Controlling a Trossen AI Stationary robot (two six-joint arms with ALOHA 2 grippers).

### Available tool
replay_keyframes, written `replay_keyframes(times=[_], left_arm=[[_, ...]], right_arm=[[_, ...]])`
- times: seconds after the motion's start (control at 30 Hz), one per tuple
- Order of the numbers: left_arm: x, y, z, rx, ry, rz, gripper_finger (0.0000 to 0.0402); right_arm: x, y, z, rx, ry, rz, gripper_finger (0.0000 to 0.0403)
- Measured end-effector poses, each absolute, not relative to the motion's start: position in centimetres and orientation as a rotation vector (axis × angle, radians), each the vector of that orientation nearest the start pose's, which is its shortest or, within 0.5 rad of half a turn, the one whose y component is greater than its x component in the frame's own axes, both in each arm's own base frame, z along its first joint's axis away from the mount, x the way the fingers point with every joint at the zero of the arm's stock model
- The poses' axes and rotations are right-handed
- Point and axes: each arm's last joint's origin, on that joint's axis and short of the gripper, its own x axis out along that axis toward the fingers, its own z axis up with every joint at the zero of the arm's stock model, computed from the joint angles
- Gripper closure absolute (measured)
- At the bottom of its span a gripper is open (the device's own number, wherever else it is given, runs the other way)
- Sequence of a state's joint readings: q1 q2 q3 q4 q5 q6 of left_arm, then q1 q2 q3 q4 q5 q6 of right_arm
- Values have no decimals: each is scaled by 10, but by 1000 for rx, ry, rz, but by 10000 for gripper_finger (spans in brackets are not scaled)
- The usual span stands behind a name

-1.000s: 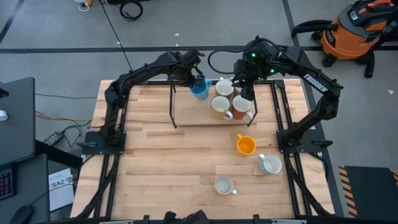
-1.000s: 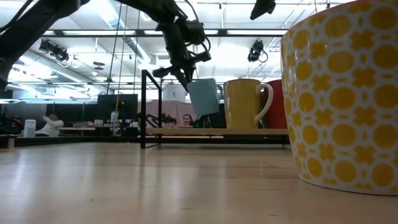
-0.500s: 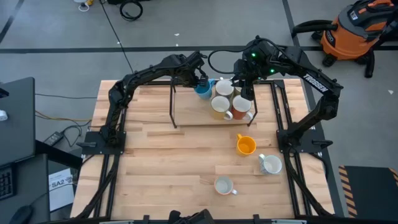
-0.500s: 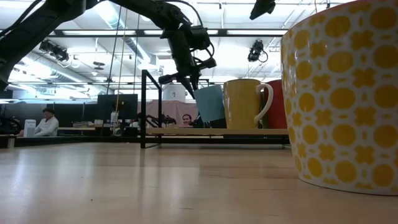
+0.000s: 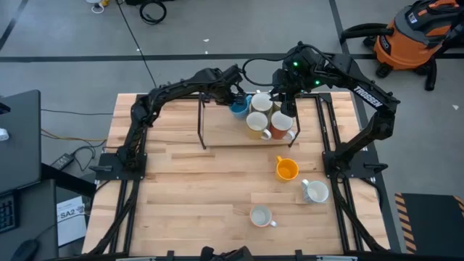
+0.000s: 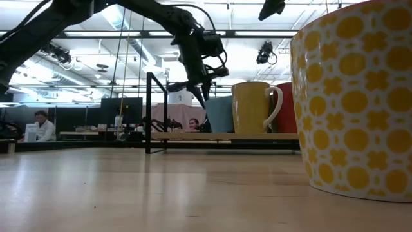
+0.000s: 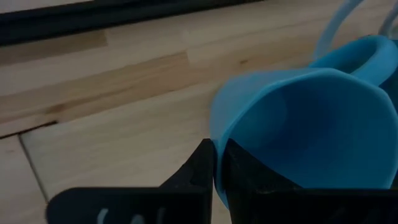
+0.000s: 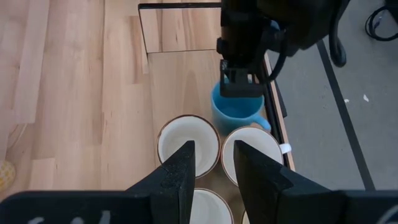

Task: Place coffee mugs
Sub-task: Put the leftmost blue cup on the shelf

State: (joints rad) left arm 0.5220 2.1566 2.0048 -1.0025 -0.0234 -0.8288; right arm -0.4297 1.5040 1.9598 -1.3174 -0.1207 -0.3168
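Since the earlier frame we see the left end effector [image 5: 235,101], clamped on the blue mug's [image 5: 238,108] rim, move right toward the clustered mugs [image 5: 259,112] at upper centre, while the right end effector [image 5: 287,101] hovers part-open, empty.

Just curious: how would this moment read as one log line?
left claw: shut on blue mug rim | mug: on rack shelf | right claw: open above mugs

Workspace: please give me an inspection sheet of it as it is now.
Surface: wooden table with a raised shelf.
Job's things: blue mug and four more mugs on the shelf; orange mug and two pale mugs on the table.
Clutter: nothing seen.
Hands: left hand shut on the blue mug's rim; right hand open above the mugs.
Cables: on the floor.
Surroundings: vacuum; seated person behind.
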Motion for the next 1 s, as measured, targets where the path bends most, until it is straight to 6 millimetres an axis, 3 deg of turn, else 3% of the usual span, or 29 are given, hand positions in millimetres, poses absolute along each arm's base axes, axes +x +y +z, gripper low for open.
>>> replay_keyframes(times=[0.73, 1.0], left_arm=[[398, 228, 255, -1009, 873, 936, 353], [399, 228, 257, -1007, 856, 930, 300]], right_arm=[[237, -105, 455, -61, 866, -154, 286], [237, -105, 455, -61, 866, -154, 286]])
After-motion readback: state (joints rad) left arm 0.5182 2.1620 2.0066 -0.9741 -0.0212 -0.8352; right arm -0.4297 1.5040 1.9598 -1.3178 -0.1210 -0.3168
